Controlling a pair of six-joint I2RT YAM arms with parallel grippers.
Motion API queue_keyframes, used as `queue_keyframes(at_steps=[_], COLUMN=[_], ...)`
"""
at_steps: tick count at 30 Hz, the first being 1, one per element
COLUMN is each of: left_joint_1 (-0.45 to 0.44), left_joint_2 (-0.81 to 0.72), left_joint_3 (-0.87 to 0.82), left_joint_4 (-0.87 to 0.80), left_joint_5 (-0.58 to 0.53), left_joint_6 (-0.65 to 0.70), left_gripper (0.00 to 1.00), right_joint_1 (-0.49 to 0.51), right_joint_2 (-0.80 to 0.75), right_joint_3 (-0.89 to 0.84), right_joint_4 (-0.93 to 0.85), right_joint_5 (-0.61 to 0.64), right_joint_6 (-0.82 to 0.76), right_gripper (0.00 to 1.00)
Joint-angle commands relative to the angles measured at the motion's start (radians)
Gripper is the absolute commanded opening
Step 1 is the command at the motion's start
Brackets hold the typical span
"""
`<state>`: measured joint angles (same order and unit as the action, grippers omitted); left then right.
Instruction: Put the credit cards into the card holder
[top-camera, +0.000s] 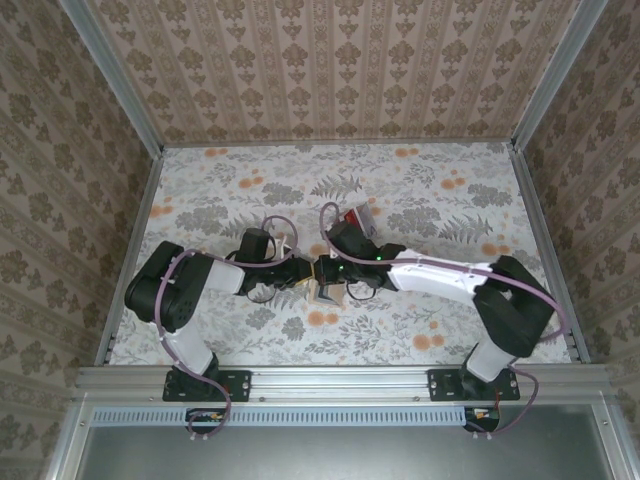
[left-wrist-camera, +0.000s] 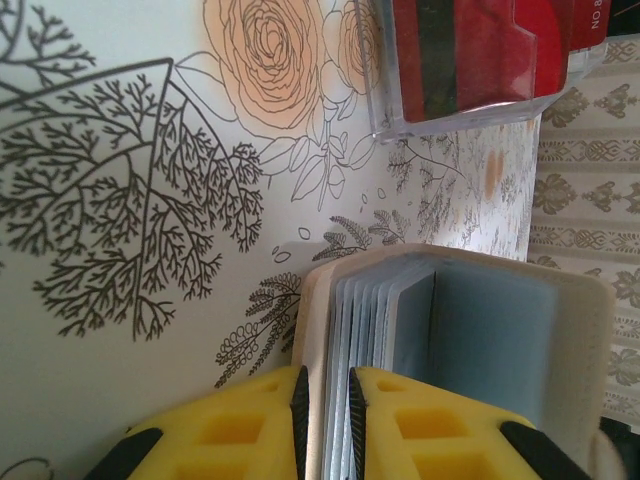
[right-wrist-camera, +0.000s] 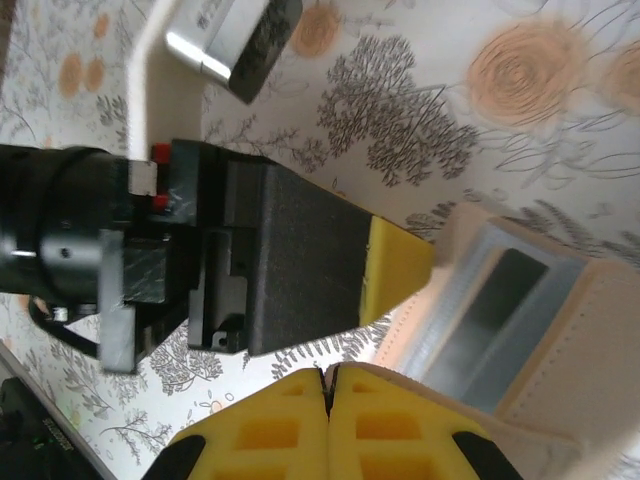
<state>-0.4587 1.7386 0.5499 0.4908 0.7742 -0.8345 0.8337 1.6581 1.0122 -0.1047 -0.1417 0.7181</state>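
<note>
The left hand (left-wrist-camera: 327, 388) is part open at the card holder (left-wrist-camera: 500, 340). Its 2 yellow fingers (left-wrist-camera: 240, 430) stand almost together, with the tan cover and the first pale sleeves between them, not yet pinched. The card holder stands open on its edge on the tabletop (left-wrist-camera: 120, 100), its bluish-grey sleeves fanned out and the far cover swung wide toward 3 o'clock in the left wrist view.

The right hand (right-wrist-camera: 328, 388) is clenched tight, its 2 yellow pads pressed flat together with nothing visible between them. It sits just beside the open card holder, whose beige flap runs along its 3 o'clock side. I cannot tell whether it touches the flap. The black body and yellow fingertip of the left hand cross in front of it at 12 o'clock.

From above, the 2 hands meet nose to nose at the middle of the tabletop, the left coming in from 9 o'clock and the right from 3 o'clock, with the card holder right under them. The credit cards (left-wrist-camera: 460, 50), glossy red, lie in a clear tray (left-wrist-camera: 480, 118) near the card holder, at about 1 o'clock from it.
</note>
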Motion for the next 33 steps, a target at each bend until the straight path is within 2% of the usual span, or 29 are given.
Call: queue_keyframes(at_steps=[1,7,12,13,16,18,25,29,33], left_joint_1=[-0.013,0.117,0.204,0.214,0.221,0.220,0.167,0.078,-0.050], left_joint_2=[0.017,-0.132,-0.281,-0.303,-0.368,-0.403,-0.529,-0.556,-0.521], left_joint_3=[-0.035,-0.075,-0.051,-0.044,-0.021,-0.002,0.080,0.134,0.198], left_joint_4=[-0.050,-0.176,-0.378,-0.405,-0.475,-0.516,-0.646,-0.697,-0.705], left_joint_5=[-0.082,-0.085,-0.109,-0.114,-0.124,-0.124,-0.202,-0.256,-0.301], left_joint_6=[0.031,0.092,0.192,0.204,0.230,0.243,0.268,0.266,0.253], left_gripper=[0.22,0.22,0.22,0.22,0.23,0.23,0.24,0.25,0.25], right_joint_1=[0.006,0.007,0.023,0.026,0.033,0.033,0.028,-0.002,-0.060], right_joint_2=[0.077,0.172,0.242,0.254,0.249,0.221,0.067,-0.055,-0.166], right_joint_3=[0.035,0.053,0.122,0.140,0.159,0.164,0.150,0.051,-0.086], right_joint_4=[0.058,0.109,0.069,0.047,0.026,0.007,-0.081,-0.083,-0.081], right_joint_5=[-0.057,-0.093,-0.083,-0.076,-0.076,-0.073,-0.025,0.025,0.090], right_joint_6=[0.023,0.042,0.019,0.009,-0.002,-0.010,-0.042,-0.023,0.012], right_gripper=[0.08,0.08,0.09,0.11,0.31,0.39,0.46,0.48,0.49])
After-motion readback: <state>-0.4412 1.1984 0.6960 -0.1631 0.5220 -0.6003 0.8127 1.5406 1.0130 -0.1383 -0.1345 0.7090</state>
